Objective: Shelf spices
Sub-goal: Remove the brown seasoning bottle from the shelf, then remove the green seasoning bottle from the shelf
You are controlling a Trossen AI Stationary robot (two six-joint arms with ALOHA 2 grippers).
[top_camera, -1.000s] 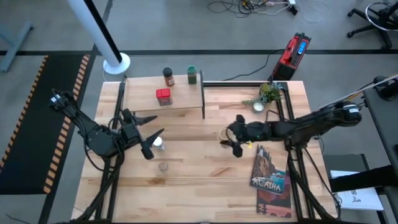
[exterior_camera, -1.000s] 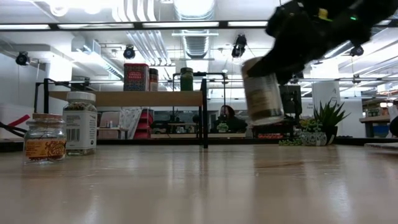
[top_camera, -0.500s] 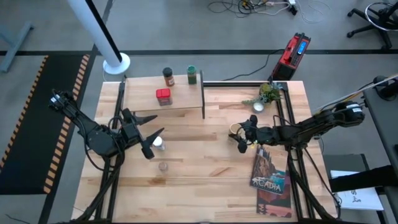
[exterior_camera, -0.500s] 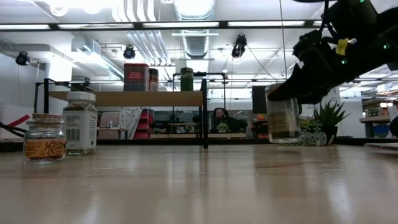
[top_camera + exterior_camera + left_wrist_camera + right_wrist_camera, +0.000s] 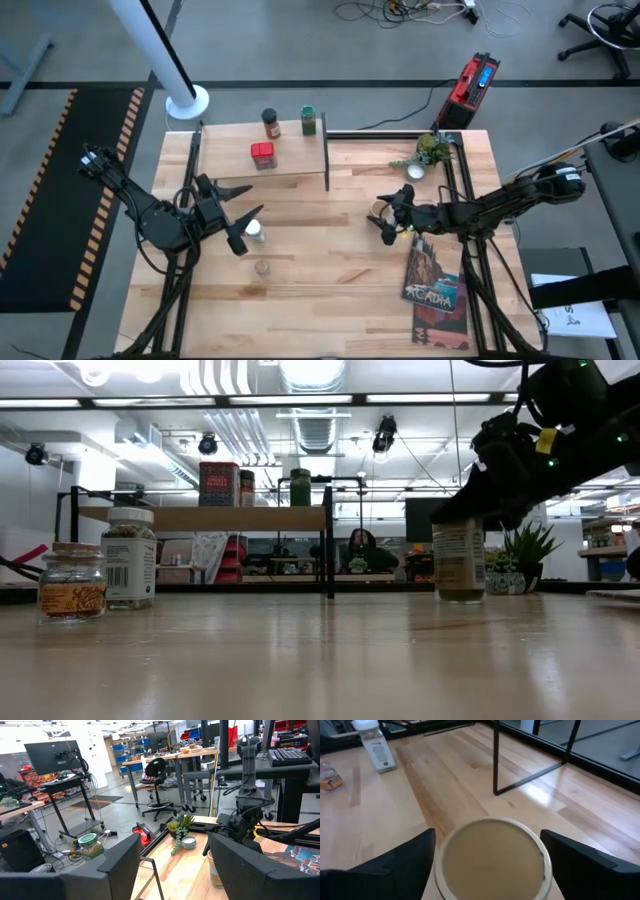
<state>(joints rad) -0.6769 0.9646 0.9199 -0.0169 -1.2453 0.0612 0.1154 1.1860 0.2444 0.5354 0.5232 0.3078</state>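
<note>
The tan canister (image 5: 460,560) stands upright on the table right of the middle, with my right gripper (image 5: 385,218) shut on its top. The shelf (image 5: 295,160) at the far left carries the red tin (image 5: 262,152), the brown jar (image 5: 270,123) and the green-lidded jar (image 5: 308,120). The white-capped jar (image 5: 255,232) and a small clear jar (image 5: 262,267) rest on their bases on the table. My left gripper (image 5: 238,226) hangs open just left of the white-capped jar, touching nothing. My right gripper pinches the canister's upper rim (image 5: 442,870) between its two fingers (image 5: 405,860), one on each side of the lid. The fingers come slanting down from the table's right side. The canister stays upright with its base (image 5: 460,596) on the table.
A small plant in a white pot (image 5: 425,155) stands at the far right, and the "Acadia" book (image 5: 432,280) lies near the right front. The shelf's black leg (image 5: 496,757) rises between the canister and the shelf. Bare tabletop (image 5: 320,250) stretches across the middle.
My right gripper has gone down and a little toward the table's right edge with the canister. The canister, a second ago lifted clear and tilted, now stands upright on the table.
</note>
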